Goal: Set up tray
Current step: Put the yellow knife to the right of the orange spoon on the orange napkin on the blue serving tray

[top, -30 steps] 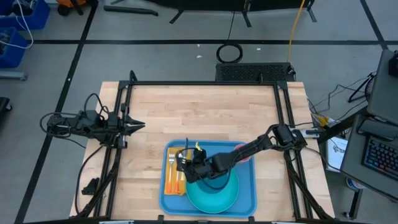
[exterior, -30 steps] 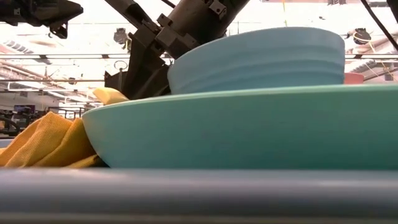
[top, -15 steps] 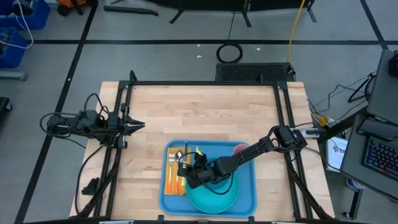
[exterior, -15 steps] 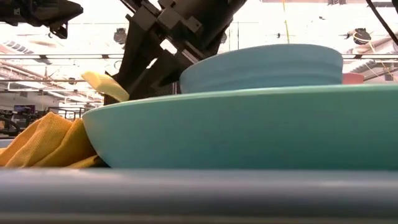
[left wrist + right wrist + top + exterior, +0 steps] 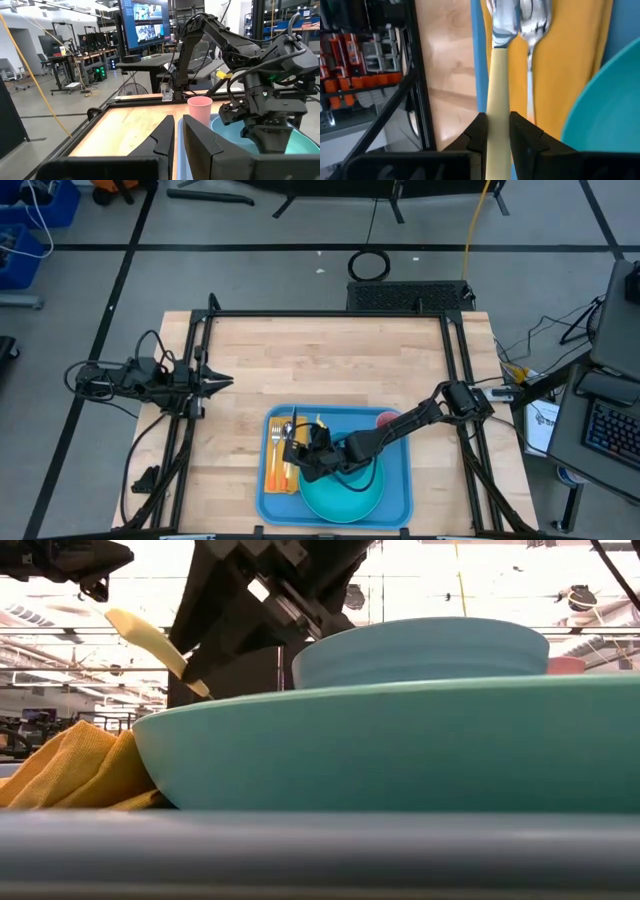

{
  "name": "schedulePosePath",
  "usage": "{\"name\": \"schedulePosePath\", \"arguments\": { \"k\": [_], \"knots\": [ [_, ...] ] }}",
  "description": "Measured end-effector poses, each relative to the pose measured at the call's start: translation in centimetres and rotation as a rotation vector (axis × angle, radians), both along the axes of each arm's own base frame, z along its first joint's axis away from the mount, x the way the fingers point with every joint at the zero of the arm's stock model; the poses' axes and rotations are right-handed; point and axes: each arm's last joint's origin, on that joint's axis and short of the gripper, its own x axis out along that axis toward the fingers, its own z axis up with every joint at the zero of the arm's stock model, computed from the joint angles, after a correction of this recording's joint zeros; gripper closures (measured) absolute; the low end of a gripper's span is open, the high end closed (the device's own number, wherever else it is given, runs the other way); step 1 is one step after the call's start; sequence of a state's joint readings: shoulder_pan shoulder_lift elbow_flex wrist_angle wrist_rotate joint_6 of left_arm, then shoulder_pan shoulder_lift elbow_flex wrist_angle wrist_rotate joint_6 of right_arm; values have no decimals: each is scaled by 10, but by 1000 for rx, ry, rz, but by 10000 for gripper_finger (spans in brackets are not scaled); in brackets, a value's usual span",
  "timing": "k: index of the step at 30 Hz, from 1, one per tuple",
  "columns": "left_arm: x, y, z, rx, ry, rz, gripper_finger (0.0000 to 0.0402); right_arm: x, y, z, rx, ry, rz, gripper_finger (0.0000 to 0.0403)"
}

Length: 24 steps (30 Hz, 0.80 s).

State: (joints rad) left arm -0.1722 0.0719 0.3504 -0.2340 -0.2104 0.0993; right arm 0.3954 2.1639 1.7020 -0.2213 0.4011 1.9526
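Right hand (image 5: 494, 131) clamped on knife (image 5: 498, 95).

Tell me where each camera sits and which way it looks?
High view: above, looking down at the tray; both arms show.
Low view: table height, facing the turquoise plate; right arm above.
Left wrist view: facing the pink cup; left gripper.
Right wrist view: right gripper holding the yellow-handled utensil over the napkin.
High and left wrist views share the cup.
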Motion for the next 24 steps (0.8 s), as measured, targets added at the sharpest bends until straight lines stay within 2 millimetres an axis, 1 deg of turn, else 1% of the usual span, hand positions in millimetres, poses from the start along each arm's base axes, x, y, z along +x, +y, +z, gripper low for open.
{"name": "schedulePosePath", "arguments": {
  "k": [6, 9, 15, 24],
  "knots": [
    [0, 0, 0, 0, 0, 0, 357, 0, -2, 0, -6, -1, -10, 359],
    [0, 0, 0, -1, 0, 0, 357, 0, -1, 0, 22, 7, 5, 359],
    [0, 0, 0, -2, 0, 0, 357, -4, -2, -5, 44, 67, -19, 359],
    [0, 0, 0, 0, 0, 0, 357, -2, -4, -4, 77, 67, -10, 359]
  ]
}}
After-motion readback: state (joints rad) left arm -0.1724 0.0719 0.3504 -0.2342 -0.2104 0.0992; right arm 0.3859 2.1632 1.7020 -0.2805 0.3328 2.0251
